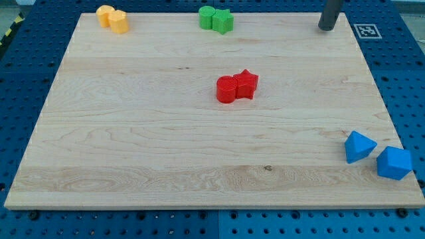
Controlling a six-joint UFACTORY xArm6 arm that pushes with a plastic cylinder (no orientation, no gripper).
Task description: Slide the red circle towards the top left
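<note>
My tip [327, 28] — bare rod end effector, grasping nothing — sits at bench top right; red circle [226, 89] lies mid-bench, down-left of it, touching red star [246, 84] on its right.

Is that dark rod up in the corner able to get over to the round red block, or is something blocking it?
Probably yes. My tip is at the view's top right; the board between it and the red circle is bare. But the red star touches the circle's right side, so I'd likely go around it.
</note>
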